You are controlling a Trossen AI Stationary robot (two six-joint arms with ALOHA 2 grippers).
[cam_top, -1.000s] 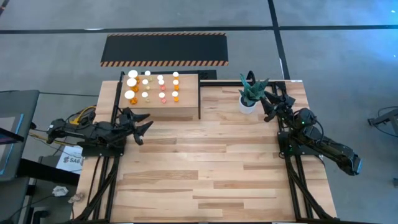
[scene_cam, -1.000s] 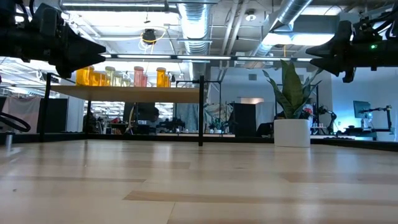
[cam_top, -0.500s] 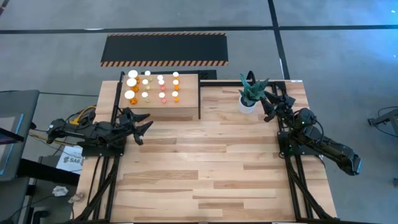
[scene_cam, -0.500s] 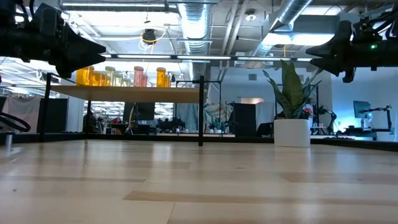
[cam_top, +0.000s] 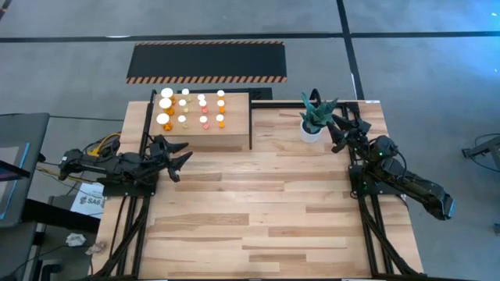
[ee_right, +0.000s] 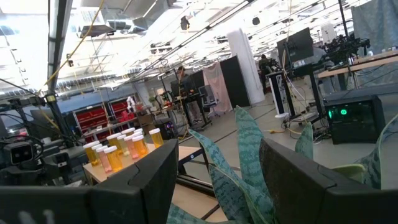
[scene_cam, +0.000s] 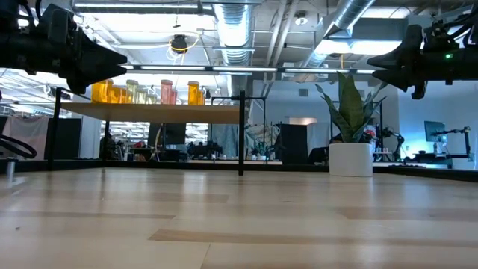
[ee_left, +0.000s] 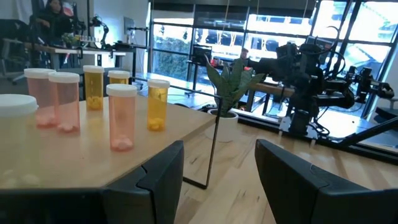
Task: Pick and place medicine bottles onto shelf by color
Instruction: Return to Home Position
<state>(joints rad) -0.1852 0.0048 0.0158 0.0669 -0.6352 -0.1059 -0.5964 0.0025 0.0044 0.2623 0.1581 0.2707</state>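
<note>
Several medicine bottles [cam_top: 193,109] with white caps stand upright on the light-wood shelf [cam_top: 226,136] at the table's far left; they also show in the low view [scene_cam: 149,91] and the left wrist view [ee_left: 121,115]. My left gripper [cam_top: 183,162] is open and empty, just near-left of the shelf. My right gripper [cam_top: 337,129] is open and empty at the far right, beside the plant pot.
A white pot with a green plant [cam_top: 315,121] stands at the far right, close to my right gripper. A black mat with orange-striped edges [cam_top: 207,61] lies on the floor beyond the table. The bare wooden table top [cam_top: 258,203] spreads between the arms.
</note>
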